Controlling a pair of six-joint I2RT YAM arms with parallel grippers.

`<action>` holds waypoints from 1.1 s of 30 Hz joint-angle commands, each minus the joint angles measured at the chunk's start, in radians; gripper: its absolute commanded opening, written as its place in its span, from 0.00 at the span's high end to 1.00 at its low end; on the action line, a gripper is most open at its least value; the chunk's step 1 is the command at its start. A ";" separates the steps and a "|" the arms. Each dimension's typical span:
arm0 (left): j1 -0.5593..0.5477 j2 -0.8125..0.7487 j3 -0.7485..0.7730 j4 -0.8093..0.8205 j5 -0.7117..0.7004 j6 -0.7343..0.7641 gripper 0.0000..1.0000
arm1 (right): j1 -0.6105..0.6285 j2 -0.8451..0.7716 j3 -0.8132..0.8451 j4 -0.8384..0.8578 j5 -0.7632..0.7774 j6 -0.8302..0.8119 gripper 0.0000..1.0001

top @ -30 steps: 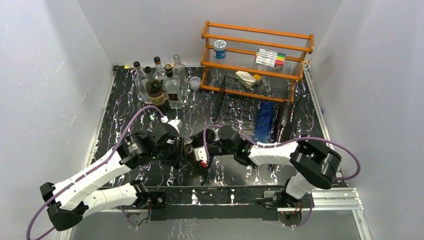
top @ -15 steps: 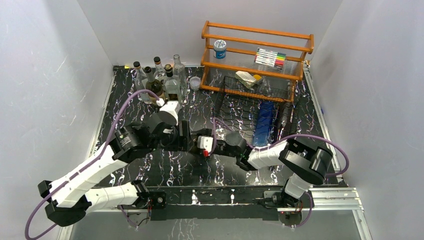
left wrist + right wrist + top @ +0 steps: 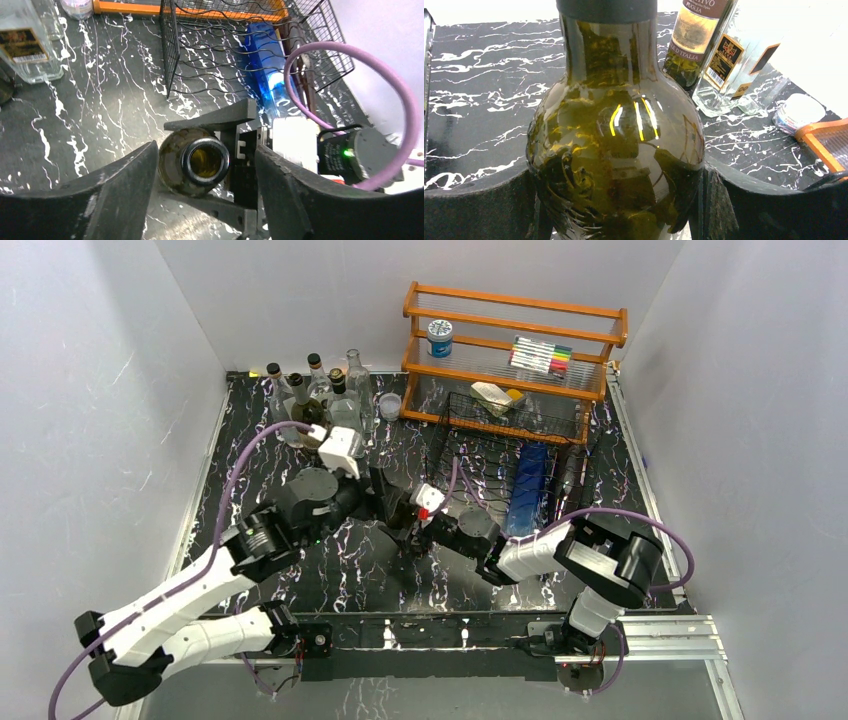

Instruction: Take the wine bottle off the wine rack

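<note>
though out of the wine rack [image 3: 462,468], held upright near its front left corner and apart from the wire: wine bottle [image 3: 194,161], dark olive-green glass, round shoulders, mouth open toward the left wrist camera. base hidden; cannot tell whether set on the table [image 3: 420,585] or raised above it.

right end effector [image 3: 619,175]: closed on the belly of the wine bottle, one dark finger pressed to each side.

left end effector [image 3: 206,152]: jaws spread, flanking the top of the bottle; one finger just beside the shoulder, the other well off the glass; gripping nothing.

wine rack: low black wire, on the table right of centre, just in front of the orange wooden shelf [image 3: 515,325]. contents: blue bottle [image 3: 527,483] lying in a slot; dark bottle [image 3: 572,480] lying just to its right.

orange wooden shelf: at the far edge of the table; white-lidded blue jar [image 3: 439,337] and pack of coloured markers [image 3: 541,355] on a middle tier.

standing bottles [image 3: 318,405]: upright cluster at the far left of the table, well apart from the wine bottle; small clear cup [image 3: 390,405] just right of the cluster.

purple cable [image 3: 288,82]: loop from the right arm, arching across the rack's near right part in the left wrist view.
</note>
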 commanded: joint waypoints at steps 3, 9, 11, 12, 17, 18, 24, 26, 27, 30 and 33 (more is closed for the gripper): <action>-0.004 0.097 -0.014 0.192 -0.021 0.108 0.39 | 0.003 -0.081 0.015 0.049 0.035 0.073 0.55; -0.003 0.164 0.014 0.183 -0.043 0.108 0.68 | 0.003 -0.119 0.023 -0.023 0.070 0.076 0.45; -0.004 0.178 0.029 0.159 -0.073 0.104 0.83 | 0.002 -0.137 0.037 -0.095 0.084 0.072 0.36; -0.004 0.185 0.041 0.143 -0.081 0.103 0.88 | 0.002 -0.145 0.044 -0.130 0.089 0.070 0.32; 0.002 0.217 0.108 0.090 -0.166 0.121 1.00 | 0.003 -0.191 0.050 -0.250 0.106 0.073 0.02; 0.009 0.219 0.121 0.080 -0.180 0.125 1.00 | 0.003 -0.207 0.049 -0.280 0.101 0.070 0.02; 0.161 0.288 0.245 -0.036 -0.102 0.120 1.00 | 0.002 -0.333 0.061 -0.485 0.084 0.062 0.02; 0.234 0.310 0.277 -0.073 -0.057 0.117 1.00 | 0.003 -0.365 0.076 -0.566 0.094 0.061 0.02; 0.265 0.315 0.286 -0.078 -0.038 0.128 1.00 | 0.002 -0.384 0.083 -0.619 0.101 0.059 0.02; 0.349 0.320 0.309 -0.068 -0.022 0.171 1.00 | 0.002 -0.443 0.077 -0.700 0.132 0.060 0.02; 0.433 0.337 0.332 -0.054 -0.041 0.200 1.00 | 0.003 -0.505 0.073 -0.771 0.204 0.131 0.02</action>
